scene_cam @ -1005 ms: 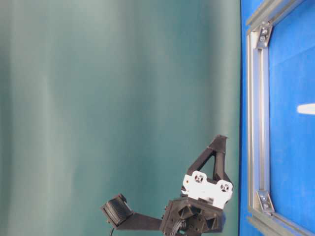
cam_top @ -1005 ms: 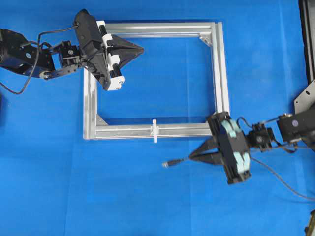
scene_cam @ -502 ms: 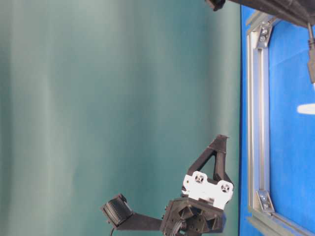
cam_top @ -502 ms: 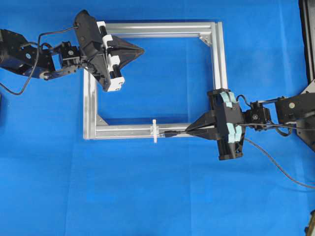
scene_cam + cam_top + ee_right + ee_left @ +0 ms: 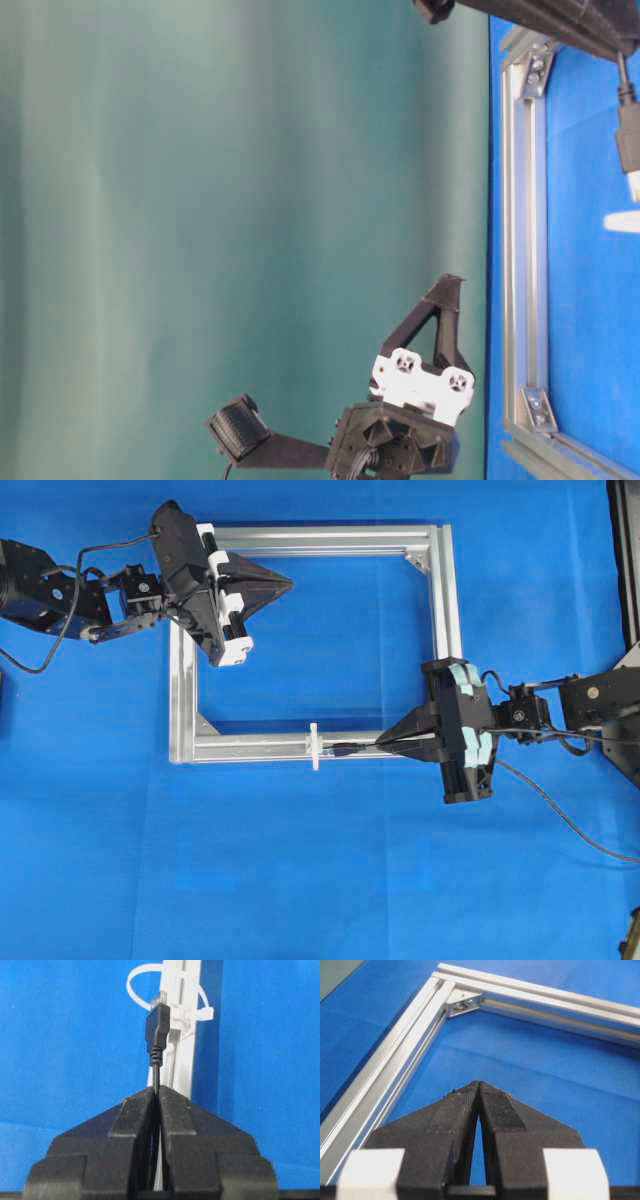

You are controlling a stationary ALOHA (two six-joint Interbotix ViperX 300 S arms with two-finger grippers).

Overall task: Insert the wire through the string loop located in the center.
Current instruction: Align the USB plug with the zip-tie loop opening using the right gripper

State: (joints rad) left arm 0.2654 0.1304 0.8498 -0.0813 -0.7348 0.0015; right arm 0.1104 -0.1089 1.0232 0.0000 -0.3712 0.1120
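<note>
The silver frame (image 5: 450, 620) lies on the blue table. The white string loop (image 5: 314, 746) stands on its near bar, also in the right wrist view (image 5: 172, 990). My right gripper (image 5: 385, 745) is shut on the wire (image 5: 560, 815), over that bar right of the loop. In the right wrist view my gripper (image 5: 158, 1089) holds the wire (image 5: 157, 1067) with its plug tip (image 5: 157, 1020) just before the loop's opening. The plug (image 5: 630, 150) also shows in the table-level view. My left gripper (image 5: 288, 581) is shut and empty above the frame's far left corner, fingertips together in the left wrist view (image 5: 478, 1083).
Corner brackets sit inside the frame (image 5: 417, 560), (image 5: 205, 723). A dark fixture (image 5: 625, 550) runs along the right edge. The wire trails off to the lower right over the blue table (image 5: 300, 880).
My right gripper carried the wire up from the table in front of the frame to over the near bar, then edged its plug tip leftward, closer to the loop. The left arm stayed still.
</note>
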